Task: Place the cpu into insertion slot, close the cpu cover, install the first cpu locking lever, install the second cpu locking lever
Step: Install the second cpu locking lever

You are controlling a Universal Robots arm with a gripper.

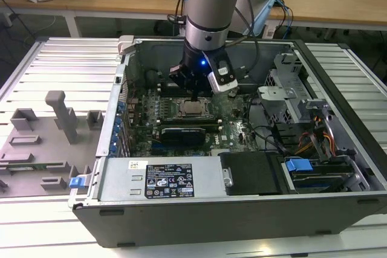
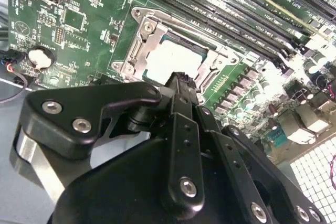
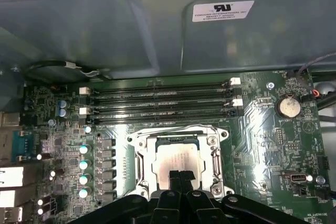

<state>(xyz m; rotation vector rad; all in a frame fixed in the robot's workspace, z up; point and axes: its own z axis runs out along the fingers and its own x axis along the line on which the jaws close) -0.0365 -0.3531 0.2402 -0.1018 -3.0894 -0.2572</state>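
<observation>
Closed fingers of the gripper (image 3: 180, 176) are held just above the cpu (image 3: 176, 157), seated flat inside the cpu cover (image 3: 140, 162).

**Three cameras converging on one socket**

The exterior view is looking down from high and off the arm, taking in the whole open computer case (image 1: 242, 167) on the slatted table (image 1: 54, 58). The first wrist view is riding close, facing across the motherboard (image 3: 262, 129) toward the case wall. The second wrist view is peering steeply past the gripper (image 2: 181, 85), nearer still. All three are sharing the cpu (image 1: 193, 109) (image 2: 170, 59) (image 3: 176, 158) in its socket.
</observation>
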